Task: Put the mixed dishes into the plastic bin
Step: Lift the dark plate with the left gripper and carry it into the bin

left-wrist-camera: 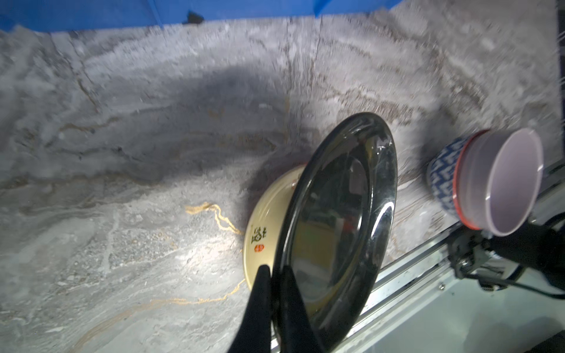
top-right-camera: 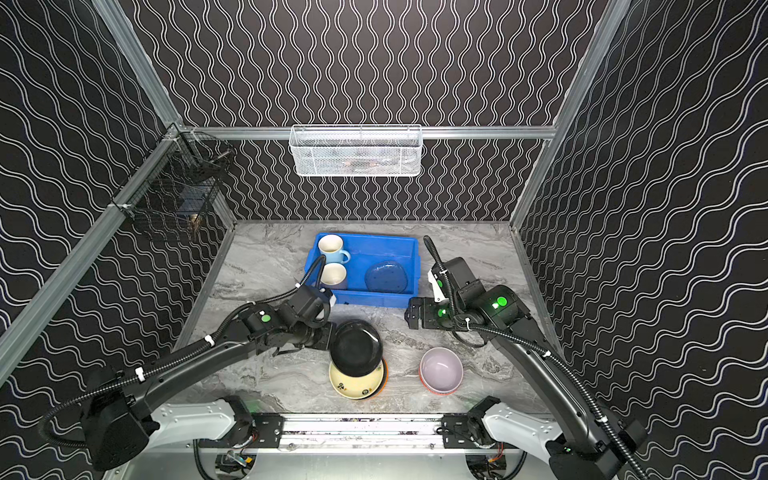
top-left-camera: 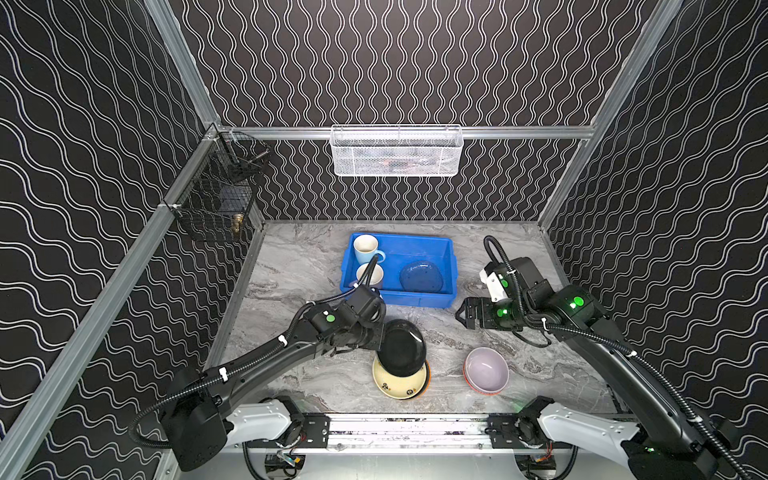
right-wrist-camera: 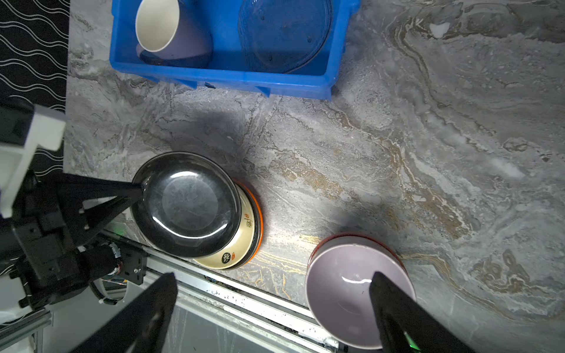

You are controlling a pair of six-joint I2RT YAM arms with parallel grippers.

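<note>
The left hand (left-wrist-camera: 274, 270) pinches the black plate (left-wrist-camera: 336, 220) by its near rim, tilted over the cream plate (left-wrist-camera: 263, 214). It looks glossy, stiff, breakable and probably slippery. The right hand (right-wrist-camera: 273, 275) stands wide and empty.

Bin (top-left-camera: 415, 300) sits back on the counter (top-left-camera: 299, 266): mugs (top-left-camera: 365, 248) in its left end, plate (top-left-camera: 420, 276) in its right; before it a plate stack (top-left-camera: 399, 386), nested bowls (top-left-camera: 486, 370) to the right.

2 mugs (top-left-camera: 365, 248), 4 plates (top-left-camera: 403, 347), 2 bowls (top-left-camera: 486, 368) — 1 bin (top-left-camera: 415, 299).
</note>
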